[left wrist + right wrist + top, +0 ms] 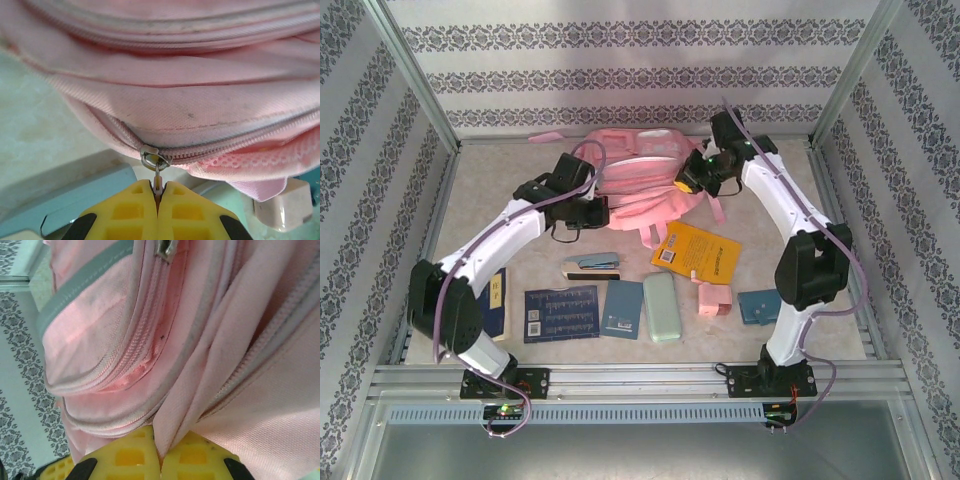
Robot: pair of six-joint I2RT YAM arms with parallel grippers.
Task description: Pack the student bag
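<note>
The counter [485, 175] carries the bag [640, 175], which lies between the two grippers, just ahead of each. The right gripper [160, 460] is clenched on a fold [172, 425] of bag fabric at its tips. The left gripper [158, 197] is grasping the zipper pull [157, 176], with the slider [150, 156] just beyond its tips.

**Item count: bag & table**

Bags: 1 soft pink fabric backpack [640, 172].
Grippers: 2 w/ yellow pads, left gripper [158, 194] & right gripper [160, 459].
Metal zip pulls [156, 161]: 2, 1 at left gripper's tips, 1 beyond right gripper.
Books/notebooks: 5, all base-side of the grippers:
- 1 flat yellow paperback book [700, 255], nearest right gripper
- 1 dark blue printed booklet [560, 313]
- 1 flat teal notebook [623, 308]
- 1 small teal wallet-like notebook [758, 305]
- 1 dark-and-cream book [497, 300], part-hidden

Misc: 1 pale green rounded pencil case [661, 306], 1 small pink block [714, 300], 1 blue-grey stapler [592, 265].
</note>
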